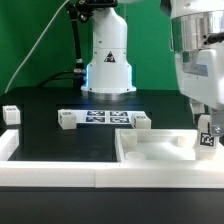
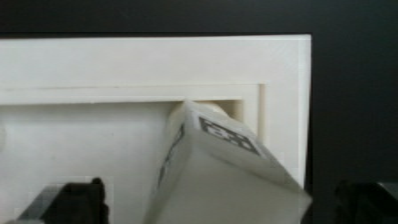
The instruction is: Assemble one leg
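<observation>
The robot arm's gripper is open around a short white plastic rectangular leg with a black-and-white marker tag on one face, the leg standing at the corner of the large flat white rimmed tray-like piece at the exterior view's right. In the wrist view the leg sits tilted between the dark fingers, its tip at the tray piece's inner corner. The marker board lies on the black worktop behind.
</observation>
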You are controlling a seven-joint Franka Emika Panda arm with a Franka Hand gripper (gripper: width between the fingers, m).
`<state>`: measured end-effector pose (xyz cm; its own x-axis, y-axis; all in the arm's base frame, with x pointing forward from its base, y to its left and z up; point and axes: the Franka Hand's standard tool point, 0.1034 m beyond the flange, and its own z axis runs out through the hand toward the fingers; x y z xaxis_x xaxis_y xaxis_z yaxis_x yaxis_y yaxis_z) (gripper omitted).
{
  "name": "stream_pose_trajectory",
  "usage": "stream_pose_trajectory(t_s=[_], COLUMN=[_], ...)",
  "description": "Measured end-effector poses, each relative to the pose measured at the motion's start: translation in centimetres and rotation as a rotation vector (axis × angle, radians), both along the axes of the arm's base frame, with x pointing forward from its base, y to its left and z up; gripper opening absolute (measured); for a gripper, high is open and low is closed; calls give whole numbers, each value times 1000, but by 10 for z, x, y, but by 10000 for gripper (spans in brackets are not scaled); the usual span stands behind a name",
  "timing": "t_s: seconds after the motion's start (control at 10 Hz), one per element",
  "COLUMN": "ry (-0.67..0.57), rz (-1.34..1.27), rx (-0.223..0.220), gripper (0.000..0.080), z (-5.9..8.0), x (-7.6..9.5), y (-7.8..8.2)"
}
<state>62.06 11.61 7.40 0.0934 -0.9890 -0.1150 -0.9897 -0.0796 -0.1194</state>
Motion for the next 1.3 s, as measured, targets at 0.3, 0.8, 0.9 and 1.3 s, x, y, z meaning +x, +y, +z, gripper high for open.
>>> stream_pose_trajectory(t_s=[0.3, 0.8, 0.9, 1.3], ry=[9, -35, -44, -69], rz=[347, 842, 887, 1159], rx=[-79, -152, -158, -183], gripper=[649, 649, 649, 621], z=[3, 2, 2, 2], x=[-2, -3, -3, 0], y=[7, 10, 10, 2])
